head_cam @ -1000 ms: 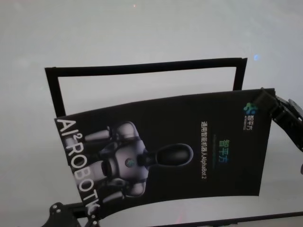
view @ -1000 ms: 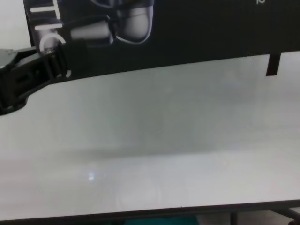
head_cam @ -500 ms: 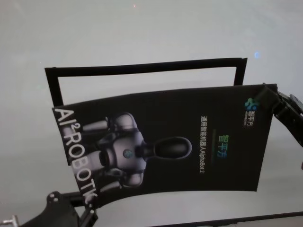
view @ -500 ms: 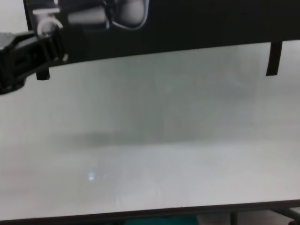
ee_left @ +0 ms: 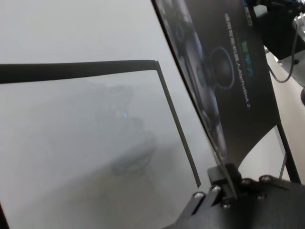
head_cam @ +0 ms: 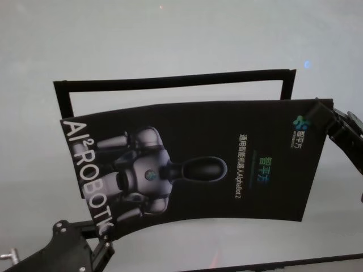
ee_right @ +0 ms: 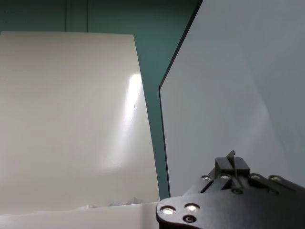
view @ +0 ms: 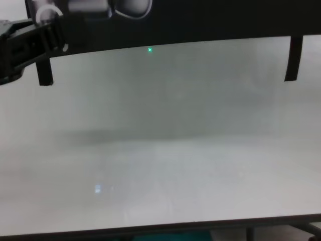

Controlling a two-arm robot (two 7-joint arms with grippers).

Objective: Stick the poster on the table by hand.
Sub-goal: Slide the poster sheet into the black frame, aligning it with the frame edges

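Note:
The poster, black and glossy with a grey-white robot picture and white lettering, hangs slightly bowed above the white table. My left gripper is shut on its near left corner by the lettering. It also shows in the chest view and in the left wrist view, pinching the sheet's edge. My right gripper is shut on the far right corner; in the right wrist view it nips a thin edge. The poster also shows in the left wrist view and the chest view.
Narrow black strips lie on the table as an open frame: a far strip, a left strip and a right strip. The side strips' near ends show in the chest view. The table's dark front edge runs below.
Both grippers have carried the poster away from me, toward the far strip. Its far edge now covers more of the strip frame, and bare table shows below it.

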